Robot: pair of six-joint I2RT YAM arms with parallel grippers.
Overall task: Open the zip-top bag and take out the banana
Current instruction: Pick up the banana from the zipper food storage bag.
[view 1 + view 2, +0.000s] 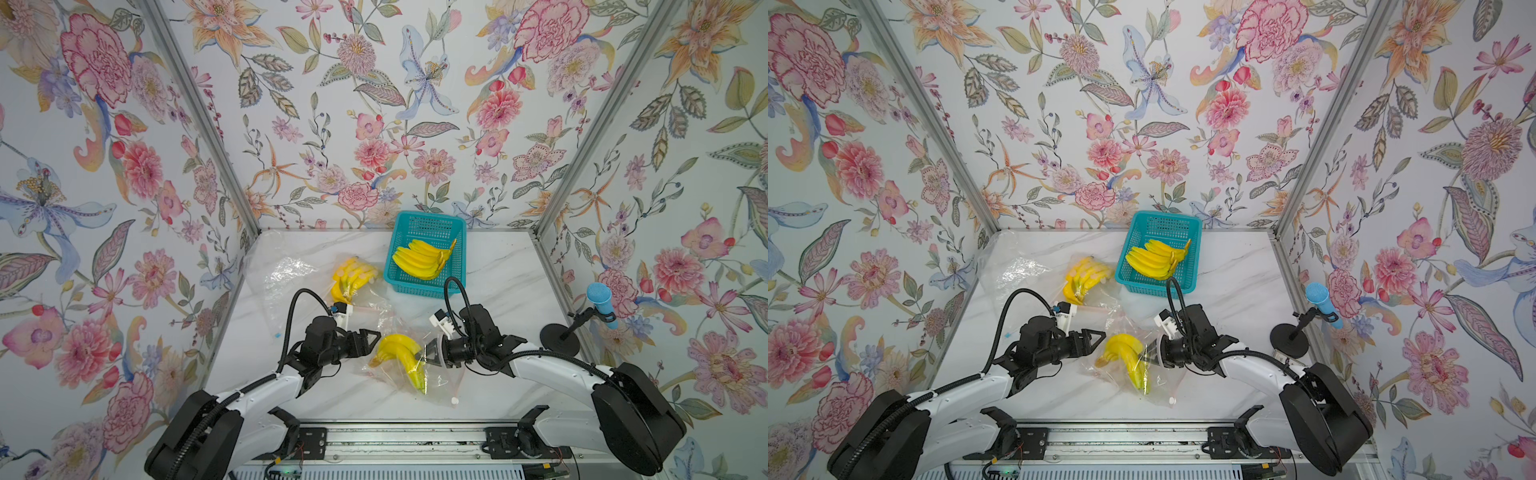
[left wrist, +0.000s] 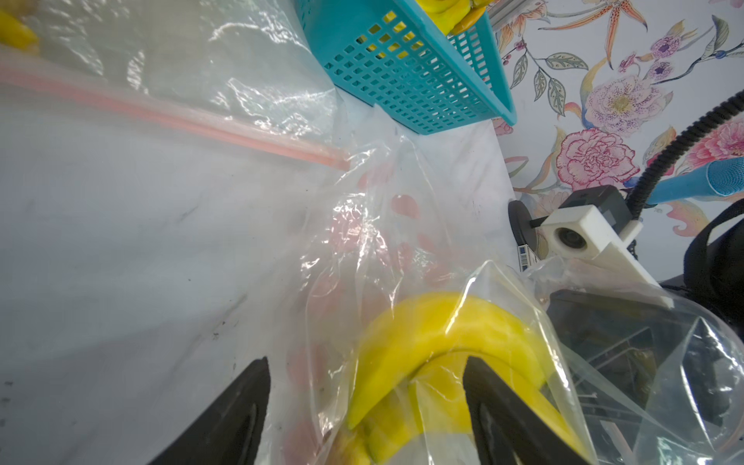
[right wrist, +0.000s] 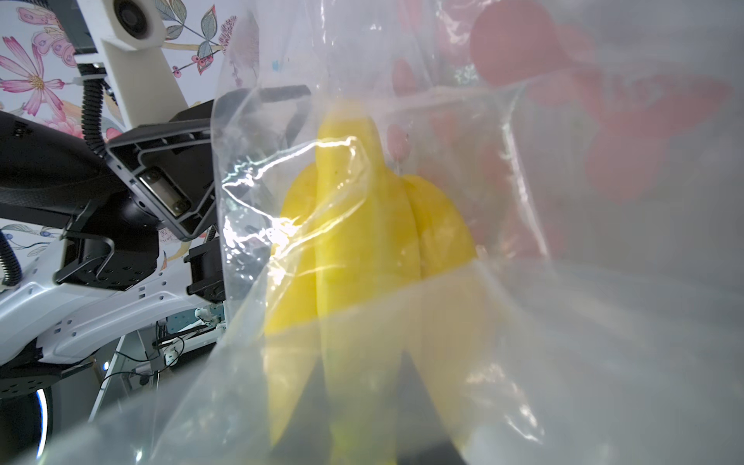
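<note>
Just before left pincer (image 1: 374,338): banana (image 1: 399,347) in zip-top bag (image 1: 441,380).

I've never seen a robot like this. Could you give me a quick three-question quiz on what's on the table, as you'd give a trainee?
1. Multiple choice: where does the unbagged bunch lie?
A) in the basket
B) on the bare table
C) on the microphone stand
2. True or false: the left gripper is shut tight.
3. How many bags hold bananas?

Key
1. A.
2. False: its jaws stand wide apart.
3. Two: the near bag between the arms and the far bag beside the basket. The left bag looks empty.
</note>
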